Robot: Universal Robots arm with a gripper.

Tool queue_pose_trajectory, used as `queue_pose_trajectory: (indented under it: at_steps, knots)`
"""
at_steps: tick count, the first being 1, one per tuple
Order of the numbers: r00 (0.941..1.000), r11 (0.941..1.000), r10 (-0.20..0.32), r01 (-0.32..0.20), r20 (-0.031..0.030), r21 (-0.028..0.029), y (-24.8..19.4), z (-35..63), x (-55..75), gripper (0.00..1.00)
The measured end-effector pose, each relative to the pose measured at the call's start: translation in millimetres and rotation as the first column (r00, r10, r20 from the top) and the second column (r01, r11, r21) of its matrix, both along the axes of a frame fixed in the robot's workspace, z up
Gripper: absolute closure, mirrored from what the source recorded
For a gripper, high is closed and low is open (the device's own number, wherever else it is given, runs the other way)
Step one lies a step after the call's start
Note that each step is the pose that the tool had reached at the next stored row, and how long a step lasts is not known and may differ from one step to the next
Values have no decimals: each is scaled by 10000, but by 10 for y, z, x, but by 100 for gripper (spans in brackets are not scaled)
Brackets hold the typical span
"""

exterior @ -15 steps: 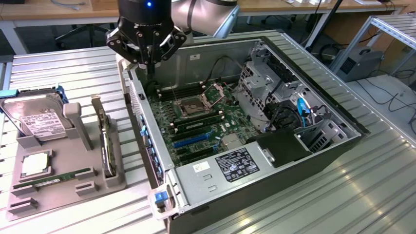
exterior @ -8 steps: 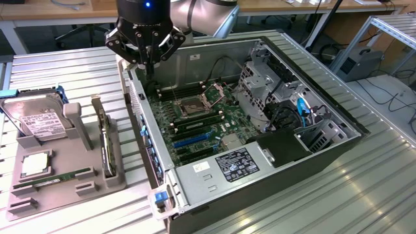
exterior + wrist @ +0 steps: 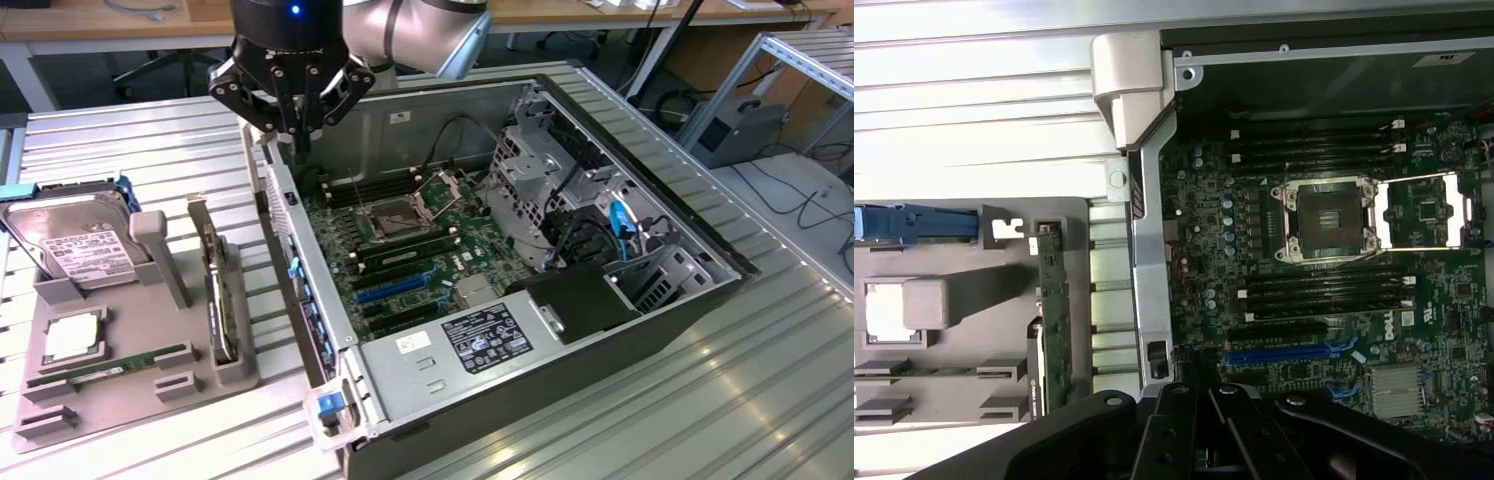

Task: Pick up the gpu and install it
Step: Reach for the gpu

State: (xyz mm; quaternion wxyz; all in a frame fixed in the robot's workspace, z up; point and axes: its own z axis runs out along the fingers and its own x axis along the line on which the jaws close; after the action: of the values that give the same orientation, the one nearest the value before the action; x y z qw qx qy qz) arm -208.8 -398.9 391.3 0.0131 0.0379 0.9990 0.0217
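Empty gripper (image 3: 296, 132), gpu (image 3: 218, 290) unpicked.
Exterior view: jaws pressed together above the case (image 3: 561, 400) edge; the gpu stands on edge in the grey holder (image 3: 120, 385), well apart. Wrist view: gpu (image 3: 1054, 310) in holder slot, outside the case wall.

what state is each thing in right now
computer case: lying on its side, panel off
gripper: shut, empty, above the case's edge
gpu: standing on edge in the grey holder, not picked up
cpu socket: open
hard drive: resting in the holder
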Motion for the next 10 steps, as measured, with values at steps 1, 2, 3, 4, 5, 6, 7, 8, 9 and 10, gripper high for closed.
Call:
queue_pose_trajectory:
  at_steps: [1,2,3,4,5,6,7,8,9,10]
  knots:
    - [10000,10000,1,-1,0,0,0,0,-7,89]
    - [10000,10000,1,-1,1,1,0,-1,-15,89]
    - [10000,10000,0,0,0,1,0,-1,-22,89]
    - [10000,10000,0,0,1,1,0,0,-30,89]
    - [10000,10000,1,-1,0,0,0,0,-39,89]
    - [10000,10000,0,0,0,0,0,0,-45,89]
    - [10000,10000,1,-1,0,0,0,-1,-59,89]
    - [10000,10000,1,-1,0,0,0,-1,-67,89]
    - [10000,10000,1,-1,0,0,0,-1,-74,89]
    - [10000,10000,1,-1,0,0,0,-1,-83,89]
